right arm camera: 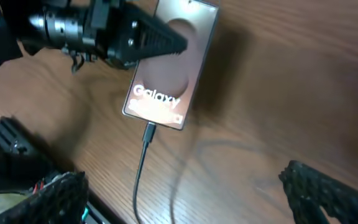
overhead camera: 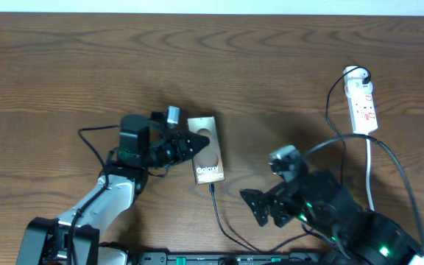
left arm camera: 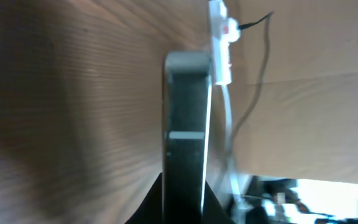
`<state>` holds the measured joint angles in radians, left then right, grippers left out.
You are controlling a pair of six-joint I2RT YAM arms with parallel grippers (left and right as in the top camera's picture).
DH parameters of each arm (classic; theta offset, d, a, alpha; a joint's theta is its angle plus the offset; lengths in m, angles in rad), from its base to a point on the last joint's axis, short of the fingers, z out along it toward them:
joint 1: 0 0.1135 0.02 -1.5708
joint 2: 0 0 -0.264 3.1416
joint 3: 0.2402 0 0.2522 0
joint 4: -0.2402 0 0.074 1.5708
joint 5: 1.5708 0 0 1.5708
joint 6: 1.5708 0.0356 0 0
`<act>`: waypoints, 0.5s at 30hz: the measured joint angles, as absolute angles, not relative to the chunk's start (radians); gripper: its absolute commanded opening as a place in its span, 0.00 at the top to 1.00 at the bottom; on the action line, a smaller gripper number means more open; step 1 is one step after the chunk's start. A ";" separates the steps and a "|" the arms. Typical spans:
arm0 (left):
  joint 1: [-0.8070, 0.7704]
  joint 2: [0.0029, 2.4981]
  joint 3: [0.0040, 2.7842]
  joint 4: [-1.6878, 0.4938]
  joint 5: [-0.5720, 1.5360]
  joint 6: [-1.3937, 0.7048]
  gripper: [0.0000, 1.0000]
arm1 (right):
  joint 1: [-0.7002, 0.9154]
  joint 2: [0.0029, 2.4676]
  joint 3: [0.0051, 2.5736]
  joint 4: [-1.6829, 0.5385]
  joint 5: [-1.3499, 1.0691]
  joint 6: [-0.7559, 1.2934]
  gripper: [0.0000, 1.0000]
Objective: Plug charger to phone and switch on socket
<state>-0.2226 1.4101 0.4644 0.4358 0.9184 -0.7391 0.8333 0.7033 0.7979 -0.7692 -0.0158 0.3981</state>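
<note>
The phone (overhead camera: pixel 210 168) is held face up above mid-table, its "Galaxy" lettering plain in the right wrist view (right arm camera: pixel 157 99). My left gripper (overhead camera: pixel 199 143) is shut on its upper left part. In the left wrist view the phone (left arm camera: pixel 188 124) shows edge-on between the dark fingers (left arm camera: pixel 151 205). The charger tip (right arm camera: pixel 149 132) sits in the phone's near end. Its thin black cable (overhead camera: pixel 219 217) trails toward the table's front edge. My right gripper (overhead camera: pixel 256 207) stands open just right of the cable, nothing between its fingers (right arm camera: pixel 328 186). The white socket (overhead camera: pixel 362 103) lies at the far right.
A white cord (overhead camera: pixel 370 169) runs from the socket toward the right arm's base, with thicker black cables (overhead camera: pixel 333 92) looping beside it. The left arm (overhead camera: pixel 101 199) reaches in from the front left. A black rail (overhead camera: pixel 197 258) lines the front edge.
</note>
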 measured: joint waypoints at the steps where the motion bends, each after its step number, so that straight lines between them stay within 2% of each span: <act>1: -0.235 1.411 0.464 0.428 0.896 -0.712 0.93 | 0.833 0.683 0.798 -0.788 -0.002 0.402 0.01; 8: -0.264 1.471 0.464 0.436 0.810 -0.579 0.93 | 0.833 0.653 0.799 -0.843 0.032 0.419 0.01; 15: -0.265 1.636 0.544 0.471 0.789 -0.545 0.93 | 0.833 0.653 0.799 -0.862 0.040 0.436 0.01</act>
